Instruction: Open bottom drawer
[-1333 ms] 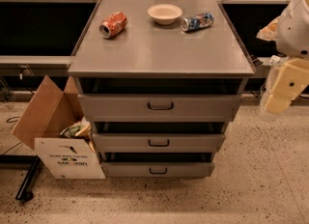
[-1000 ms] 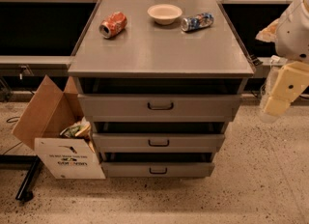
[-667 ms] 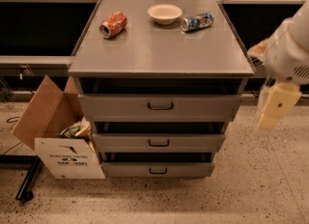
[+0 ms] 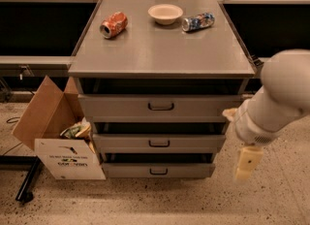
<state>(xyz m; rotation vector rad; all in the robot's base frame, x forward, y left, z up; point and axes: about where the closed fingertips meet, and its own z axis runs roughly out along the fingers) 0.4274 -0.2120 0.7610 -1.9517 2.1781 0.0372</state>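
The bottom drawer [image 4: 158,170] is the lowest, narrowest grey front of three on the grey cabinet [image 4: 160,54]. Its small dark loop handle [image 4: 158,171] sits at the middle. The front stands flush under the middle drawer [image 4: 159,143]. My gripper [image 4: 247,163] hangs from the white arm [image 4: 278,98] at the right, beside the cabinet's right side and about level with the bottom drawer. It is apart from the drawer and holds nothing that I can see.
The top drawer [image 4: 161,106] is the widest. On the cabinet top lie a red can [image 4: 114,24], a white bowl [image 4: 165,13] and a blue can [image 4: 197,22]. An open cardboard box [image 4: 58,136] with rubbish stands on the floor to the left.
The arm and gripper have swung down and inward, from the right edge at top-drawer height to lower, near the cabinet's lower right. The drawers have not moved.
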